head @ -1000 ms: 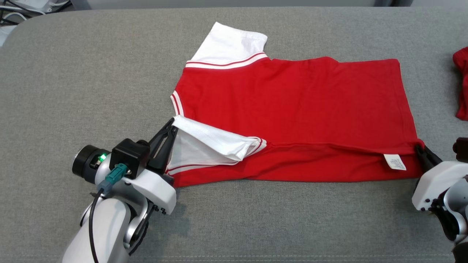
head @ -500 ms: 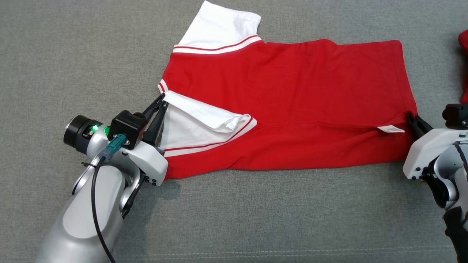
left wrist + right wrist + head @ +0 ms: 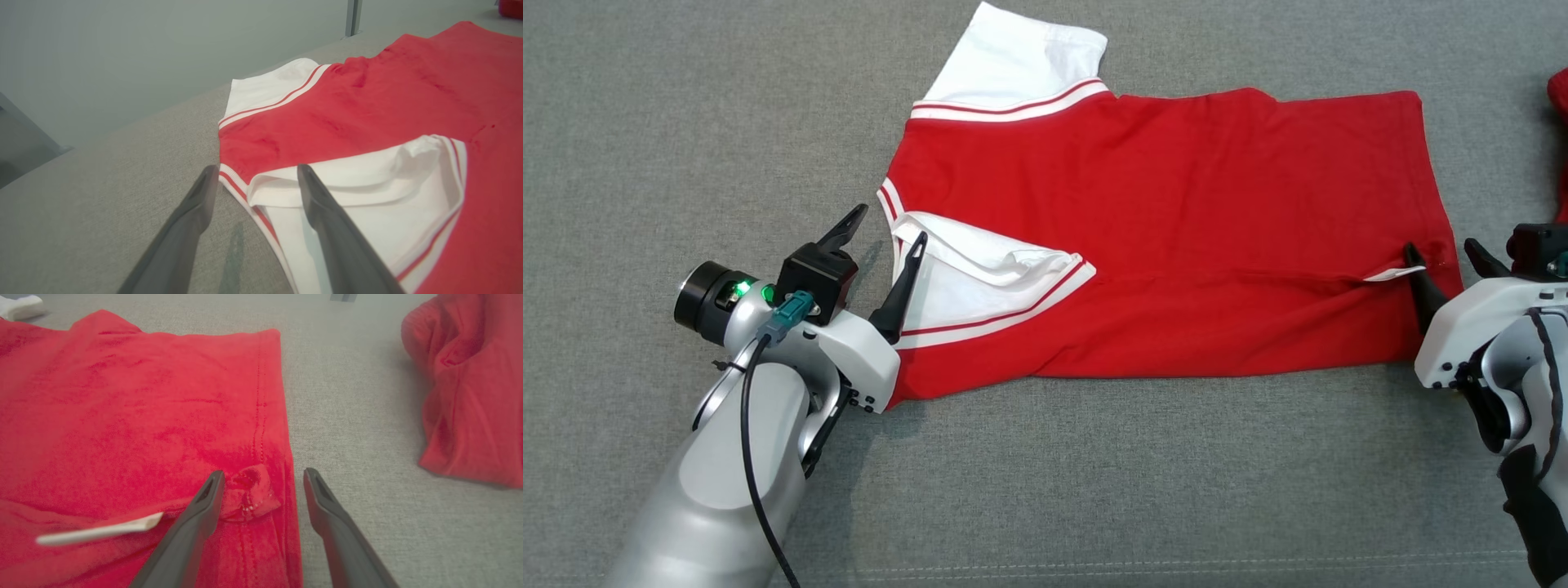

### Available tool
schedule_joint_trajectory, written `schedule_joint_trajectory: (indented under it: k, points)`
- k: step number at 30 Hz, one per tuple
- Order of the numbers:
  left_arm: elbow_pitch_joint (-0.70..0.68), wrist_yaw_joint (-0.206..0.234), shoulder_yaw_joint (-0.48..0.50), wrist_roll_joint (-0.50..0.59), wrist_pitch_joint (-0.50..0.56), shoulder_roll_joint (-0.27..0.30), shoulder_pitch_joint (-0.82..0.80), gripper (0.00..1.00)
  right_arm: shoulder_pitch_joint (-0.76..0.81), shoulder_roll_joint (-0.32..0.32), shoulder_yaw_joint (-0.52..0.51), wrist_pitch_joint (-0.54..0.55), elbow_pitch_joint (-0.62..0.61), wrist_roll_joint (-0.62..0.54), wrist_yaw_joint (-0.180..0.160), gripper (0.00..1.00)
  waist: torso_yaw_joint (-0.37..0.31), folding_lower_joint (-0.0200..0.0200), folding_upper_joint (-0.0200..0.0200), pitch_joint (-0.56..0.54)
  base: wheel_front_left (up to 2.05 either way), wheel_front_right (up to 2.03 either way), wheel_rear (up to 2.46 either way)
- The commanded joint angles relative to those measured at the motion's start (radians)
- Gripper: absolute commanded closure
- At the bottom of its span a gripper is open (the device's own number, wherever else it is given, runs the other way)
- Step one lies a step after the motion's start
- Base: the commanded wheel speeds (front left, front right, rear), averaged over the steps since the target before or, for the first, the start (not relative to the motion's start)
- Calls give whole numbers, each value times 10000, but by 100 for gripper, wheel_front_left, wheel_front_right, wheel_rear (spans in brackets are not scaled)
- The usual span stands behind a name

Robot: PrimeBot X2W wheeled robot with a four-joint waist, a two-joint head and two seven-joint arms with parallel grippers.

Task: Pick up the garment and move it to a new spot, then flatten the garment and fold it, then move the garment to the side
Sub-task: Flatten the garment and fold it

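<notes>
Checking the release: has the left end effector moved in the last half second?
Yes. The left end effector has opened off the white sleeve: one finger swung left past the striped collar, its body moving too.

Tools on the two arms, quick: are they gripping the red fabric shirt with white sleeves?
Left tool: open, holding nothing.
Right tool: open, holding nothing.

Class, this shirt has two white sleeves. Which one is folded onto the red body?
The near sleeve, beside the left end effector: it lies folded over the red fabric, while the far sleeve sticks out flat onto the grey surface.
</notes>
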Motion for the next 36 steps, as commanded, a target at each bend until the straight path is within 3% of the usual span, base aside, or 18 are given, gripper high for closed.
schedule_joint_trajectory:
  k: [1, 8, 15, 24, 29, 36]
  points:
    - [-108, 31, 276, -39, -114, 229, -451, 0, -9, 39, 170, -324, -126, -133, 31, 0, -33, 0, 0, -121, 0, 0, 0]
    - [-320, 252, 543, -447, -208, 171, 126, 0, 406, 401, 468, -1508, -581, -470, 31, 0, -161, 0, 0, -677, 0, 0, 0]
    - [-1478, 761, 1127, -1031, -283, 117, 1468, 0, 1364, 593, 526, -2579, -1436, -732, 31, 0, -227, 0, 0, -1473, 0, 0, 0]
    - [-3374, 1094, 1625, -1520, -306, -54, 3552, 0, 3085, 1018, -85, -2768, -3194, -804, 31, 0, -255, 0, 0, -2496, 0, 0, 0]
    - [-4075, 1259, 1671, -1575, -308, -61, 4678, 0, 4179, 797, 224, -2771, -4373, -812, 31, 0, -281, 0, 0, -3050, 0, 0, 0]
    - [-5310, 1461, 2018, -1541, -309, -251, 5731, 0, 5403, 866, -269, -2772, -5903, -620, 31, 0, -270, 0, 0, -3417, 0, 0, 0]
